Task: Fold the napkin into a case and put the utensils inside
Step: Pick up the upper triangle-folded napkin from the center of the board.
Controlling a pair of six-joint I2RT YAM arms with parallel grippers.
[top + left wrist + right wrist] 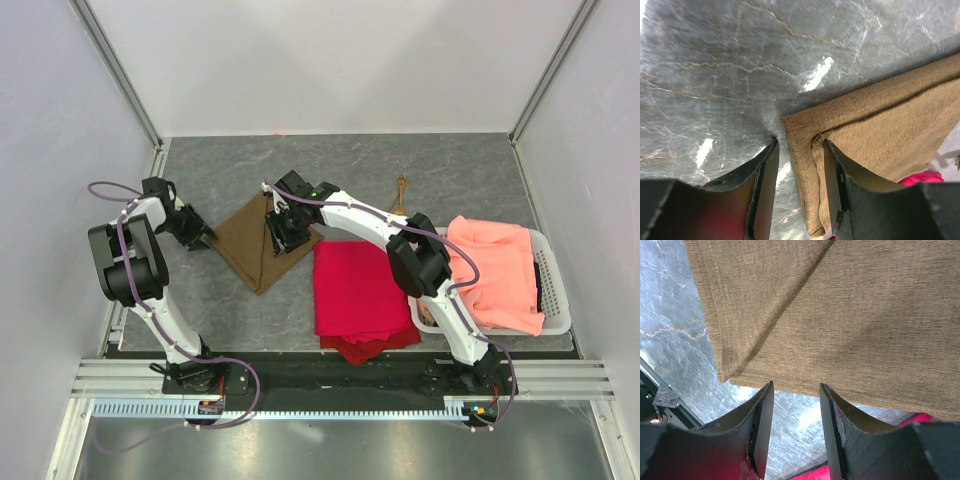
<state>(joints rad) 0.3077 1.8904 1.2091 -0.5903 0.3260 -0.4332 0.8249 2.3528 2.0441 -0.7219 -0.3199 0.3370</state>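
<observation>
Grey marble table (450, 170); red cloth (355, 290) near its front edge, centre-right; olive-brown napkin (262, 245) folded, lying flat just left of the red cloth, not in case form; left gripper (800, 150) spread at the napkin's left corner; right gripper (795, 390) spread over its right edge, nothing pinched; gold utensils (401, 190) lie apart, toward the rear right.
</observation>
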